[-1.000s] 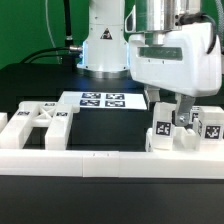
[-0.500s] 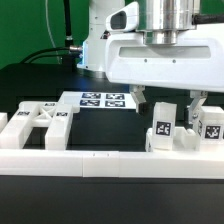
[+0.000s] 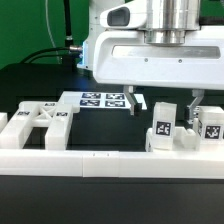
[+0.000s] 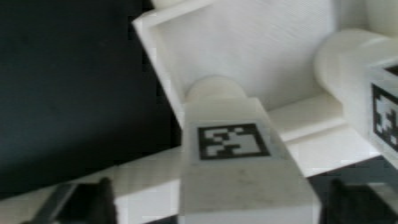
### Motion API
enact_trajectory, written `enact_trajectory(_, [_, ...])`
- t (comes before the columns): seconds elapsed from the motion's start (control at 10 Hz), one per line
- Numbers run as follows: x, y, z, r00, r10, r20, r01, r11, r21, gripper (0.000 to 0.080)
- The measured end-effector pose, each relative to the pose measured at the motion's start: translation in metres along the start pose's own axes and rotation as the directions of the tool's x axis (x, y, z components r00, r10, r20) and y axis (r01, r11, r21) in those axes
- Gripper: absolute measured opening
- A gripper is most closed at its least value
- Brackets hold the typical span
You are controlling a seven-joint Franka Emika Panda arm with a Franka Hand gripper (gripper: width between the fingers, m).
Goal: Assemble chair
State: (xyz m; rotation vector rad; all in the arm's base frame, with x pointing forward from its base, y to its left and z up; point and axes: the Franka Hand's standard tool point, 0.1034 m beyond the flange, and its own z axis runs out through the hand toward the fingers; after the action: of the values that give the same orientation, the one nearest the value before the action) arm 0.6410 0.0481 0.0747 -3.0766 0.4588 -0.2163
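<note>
The upright tagged chair block (image 3: pixel 165 130) stands directly under the tool (image 3: pixel 165 109) — between its jaws, long axis vertical — and the tool is released, both jaws apart from the block's sides.

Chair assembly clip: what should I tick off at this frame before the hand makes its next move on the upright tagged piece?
1. Hand centred over the upright tagged piece: ok, one finger on each side.
2. Jaws open, with gaps to the piece: ok.
3. Fingers low enough for a firm grip: cannot tell; the tips reach only about the piece's top.
4. Neighbouring tagged block clear of the finger on the exterior view's right: cannot tell; they look close.
5. Piece standing upright: ok.
</note>
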Motion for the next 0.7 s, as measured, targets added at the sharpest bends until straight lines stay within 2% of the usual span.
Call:
enact_trajectory(0.1, [-0.0001,0.0002,0.0001,1.0,0.001,0.0,-0.001,1.0,0.0,0.039])
enact_trajectory(0.2, [-0.0002,0.0002,0.0003,1.0,0.002,0.0,-0.002,1.0,0.0,0.039])
enact_trajectory(0.3, [-0.0003,0.0002,0.0005,1.0,0.019,0.001,-0.019,1.0,0.001,0.0286])
enact_trajectory(0.5, [-0.0003,0.0003,0.0005,0.999,0.037,0.001,-0.037,0.999,0.001,0.0286])
enact_trajectory(0.7, [0.0005,-0.0036,0.0014,0.956,0.294,-0.015,-0.294,0.956,0.011,0.0286])
